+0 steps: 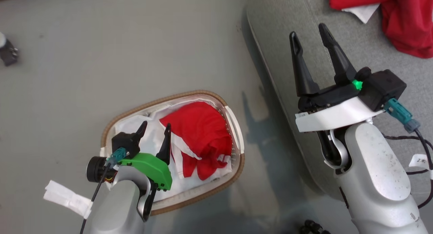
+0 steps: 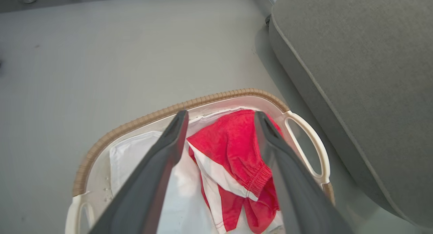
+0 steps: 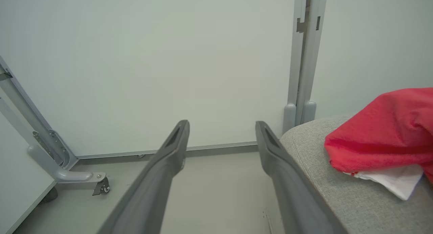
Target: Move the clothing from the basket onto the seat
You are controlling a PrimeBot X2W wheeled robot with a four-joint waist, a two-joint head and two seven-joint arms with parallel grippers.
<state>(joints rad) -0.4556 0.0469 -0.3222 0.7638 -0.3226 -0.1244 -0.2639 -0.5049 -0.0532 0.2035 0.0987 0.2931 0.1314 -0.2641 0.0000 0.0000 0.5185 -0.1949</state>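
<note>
Left gripper (image 1: 156, 124) hung over the basket (image 1: 169, 98), right gripper (image 1: 307, 30) above the seat (image 1: 287, 17), both with fingers (image 1: 301, 68) apart and empty. One red garment (image 1: 199, 132) lay in the basket; I feared my fingers snagging its white liner (image 1: 152, 139) too

Basket (image 2: 216, 96) on the floor (image 1: 101, 41) left of the seat (image 1: 291, 34), clothing (image 1: 203, 132) inside the basket, a second garment (image 1: 406, 27) on the seat.
</note>
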